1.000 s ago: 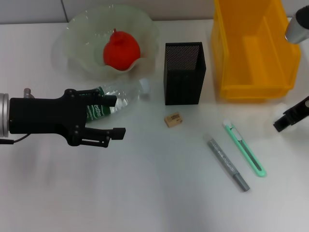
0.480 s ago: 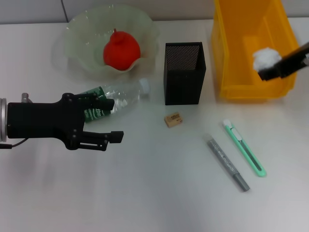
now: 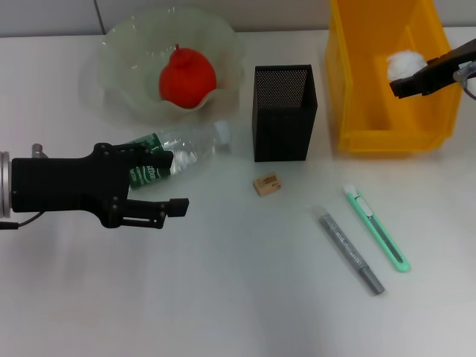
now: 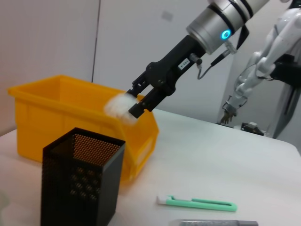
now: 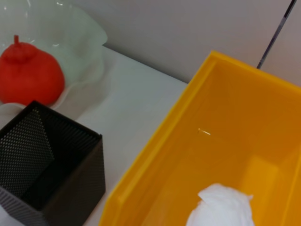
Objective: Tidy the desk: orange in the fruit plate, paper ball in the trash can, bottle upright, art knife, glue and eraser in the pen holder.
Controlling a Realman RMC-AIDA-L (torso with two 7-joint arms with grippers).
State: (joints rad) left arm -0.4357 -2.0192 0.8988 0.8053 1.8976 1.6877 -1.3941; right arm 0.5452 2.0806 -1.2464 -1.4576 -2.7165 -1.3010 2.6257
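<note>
Paper ball (image 3: 404, 64): pinched by the right gripper (image 3: 407, 80), held above the yellow trash can (image 3: 355, 97).
Left gripper (image 3: 175, 183): spread wide, held beside the lying bottle (image 3: 181, 151).
Orange (image 3: 187, 76): seated in the fruit plate (image 3: 119, 44).

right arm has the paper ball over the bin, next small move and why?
Probably open the jaws and drop it. The right gripper holds the paper ball above the inside of the yellow bin, within its walls in both the head and left wrist views, so it should fall in. The left gripper sits by the lying bottle, open.
</note>
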